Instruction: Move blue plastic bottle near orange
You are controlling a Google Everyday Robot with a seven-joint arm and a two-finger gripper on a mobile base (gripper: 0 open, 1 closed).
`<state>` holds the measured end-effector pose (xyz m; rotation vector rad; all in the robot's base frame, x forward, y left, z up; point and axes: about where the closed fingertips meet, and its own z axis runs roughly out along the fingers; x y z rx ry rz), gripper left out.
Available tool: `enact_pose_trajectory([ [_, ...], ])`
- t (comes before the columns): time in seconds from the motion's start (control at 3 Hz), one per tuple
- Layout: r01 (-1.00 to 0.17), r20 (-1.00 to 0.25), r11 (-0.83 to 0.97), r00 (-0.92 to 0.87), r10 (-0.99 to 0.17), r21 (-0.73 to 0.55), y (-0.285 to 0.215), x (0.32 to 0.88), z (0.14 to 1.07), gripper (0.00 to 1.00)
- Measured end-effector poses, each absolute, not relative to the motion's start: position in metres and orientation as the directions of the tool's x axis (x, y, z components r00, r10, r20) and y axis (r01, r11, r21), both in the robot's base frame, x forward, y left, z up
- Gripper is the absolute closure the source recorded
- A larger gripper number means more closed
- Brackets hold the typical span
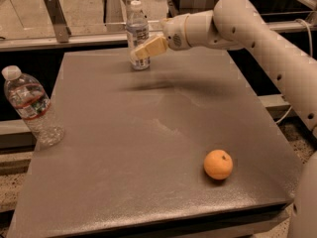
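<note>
The blue plastic bottle (136,29) stands upright at the far edge of the grey table (148,148), white cap on top. My gripper (143,51) has reached in from the right and sits in front of the bottle's lower half, its tan fingers (152,47) overlapping the bottle. I cannot tell whether it touches the bottle. The orange (218,164) sits near the table's front right, far from the bottle.
A clear ribbed bottle with a red-banded label (32,105) stands at the table's left edge. A metal rail and bracket (55,16) run behind the table. My white arm (257,38) spans the right side above the table.
</note>
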<state>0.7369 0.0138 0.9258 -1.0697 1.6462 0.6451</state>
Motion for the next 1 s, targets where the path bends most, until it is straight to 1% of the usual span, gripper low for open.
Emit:
enact_pose_trajectory([
  [0.33,-0.878,-0.947,0.465,-0.045,-0.318,-0.114,0.029,0.76,0.915,0.0],
  [0.67,-0.869,-0.952,0.485,-0.06,-0.299,-0.097,0.035,0.776,0.906,0.16],
  [1.0,-0.865,-0.955,0.496,-0.077,-0.285,-0.079,0.036,0.781,0.905,0.39],
])
